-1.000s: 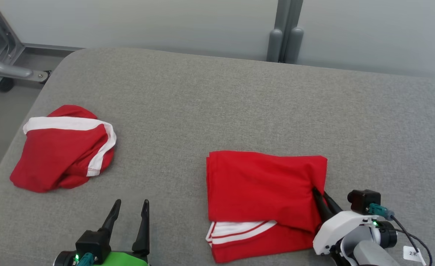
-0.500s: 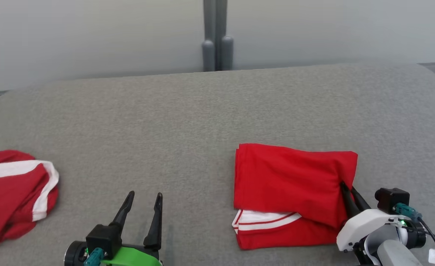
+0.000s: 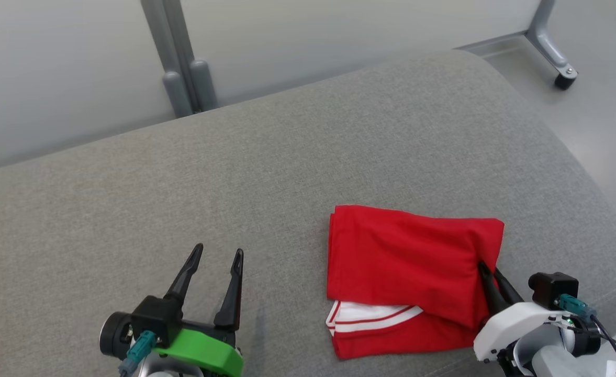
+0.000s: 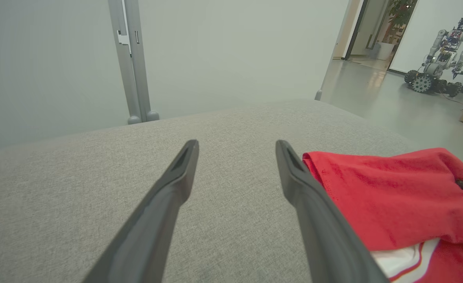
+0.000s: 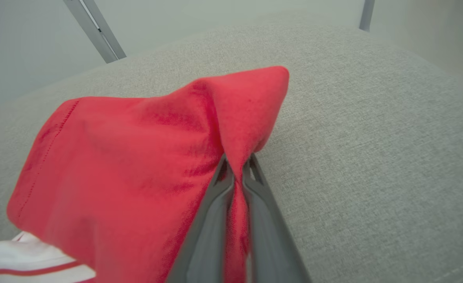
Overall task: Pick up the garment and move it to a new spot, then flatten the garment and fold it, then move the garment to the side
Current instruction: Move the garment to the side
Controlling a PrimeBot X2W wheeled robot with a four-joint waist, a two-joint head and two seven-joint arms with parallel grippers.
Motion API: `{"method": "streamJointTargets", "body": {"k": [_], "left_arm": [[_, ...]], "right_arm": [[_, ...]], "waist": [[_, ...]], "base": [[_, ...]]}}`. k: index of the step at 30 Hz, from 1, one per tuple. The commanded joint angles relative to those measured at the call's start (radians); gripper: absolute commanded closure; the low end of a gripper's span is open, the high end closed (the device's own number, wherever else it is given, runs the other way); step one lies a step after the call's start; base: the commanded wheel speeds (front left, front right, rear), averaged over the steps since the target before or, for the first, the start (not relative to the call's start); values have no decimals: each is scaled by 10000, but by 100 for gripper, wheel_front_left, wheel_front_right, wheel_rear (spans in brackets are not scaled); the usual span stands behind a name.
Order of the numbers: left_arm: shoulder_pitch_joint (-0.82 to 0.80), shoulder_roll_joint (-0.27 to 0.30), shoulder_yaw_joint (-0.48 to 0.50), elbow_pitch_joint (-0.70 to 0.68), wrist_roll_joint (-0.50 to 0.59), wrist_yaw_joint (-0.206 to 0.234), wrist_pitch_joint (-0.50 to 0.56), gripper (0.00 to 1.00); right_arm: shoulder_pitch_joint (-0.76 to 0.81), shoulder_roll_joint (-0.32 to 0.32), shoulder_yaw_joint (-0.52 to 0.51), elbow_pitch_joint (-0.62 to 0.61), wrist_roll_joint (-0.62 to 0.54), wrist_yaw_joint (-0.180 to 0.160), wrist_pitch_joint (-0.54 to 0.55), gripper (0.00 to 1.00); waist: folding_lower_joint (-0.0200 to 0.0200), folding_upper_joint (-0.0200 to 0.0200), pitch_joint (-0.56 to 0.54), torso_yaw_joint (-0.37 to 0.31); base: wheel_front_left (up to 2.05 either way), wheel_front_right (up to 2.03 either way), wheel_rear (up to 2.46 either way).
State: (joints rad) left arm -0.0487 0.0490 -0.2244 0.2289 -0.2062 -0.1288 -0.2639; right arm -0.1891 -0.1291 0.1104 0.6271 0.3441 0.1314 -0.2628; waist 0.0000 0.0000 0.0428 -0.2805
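Your right gripper (image 3: 487, 268) pinches the right edge of the garment (image 3: 402, 256) — likely to drag it aside — while your left gripper (image 3: 218, 249) hangs open, spare, left of it.

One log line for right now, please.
garment: folded, on cushion | right gripper: shut on garment's right edge | left gripper: open, empty, left of garment

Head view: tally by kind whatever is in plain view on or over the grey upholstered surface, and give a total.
Folded red garment with white stripes: 1
Grippers with two long dark fingers: 2 (left gripper, right gripper)
Total: 3
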Motion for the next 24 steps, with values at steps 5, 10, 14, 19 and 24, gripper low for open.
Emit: {"method": "streamJointTargets", "body": {"k": [5,10,14,19,24], "left_arm": [[-660,42,-225,-438,277,-34,2,0],[-1337,331,-561,-861,495,-31,3,0],[-1818,550,-758,-992,577,-31,2,0],[-2290,743,-1064,-1135,683,-31,2,0],[-2397,815,-1198,-1289,748,-32,4,0]], "right_arm": [[-829,-15,248,-504,-236,-16,-26,100],[-2427,-330,207,-543,-558,-16,-26,100],[-3875,-622,-266,-140,-975,-16,-26,100],[-5074,-1321,-1504,917,-1697,-16,-26,100],[-5332,-1909,-3014,1755,-2397,-16,-26,100]], "waist": [[0,0,1356,-142],[0,0,2578,543],[0,0,3460,1022],[0,0,4073,1539],[0,0,4161,1787]], "base": [[0,0,0],[0,0,0],[0,0,0],[0,0,0],[0,0,0]]}}
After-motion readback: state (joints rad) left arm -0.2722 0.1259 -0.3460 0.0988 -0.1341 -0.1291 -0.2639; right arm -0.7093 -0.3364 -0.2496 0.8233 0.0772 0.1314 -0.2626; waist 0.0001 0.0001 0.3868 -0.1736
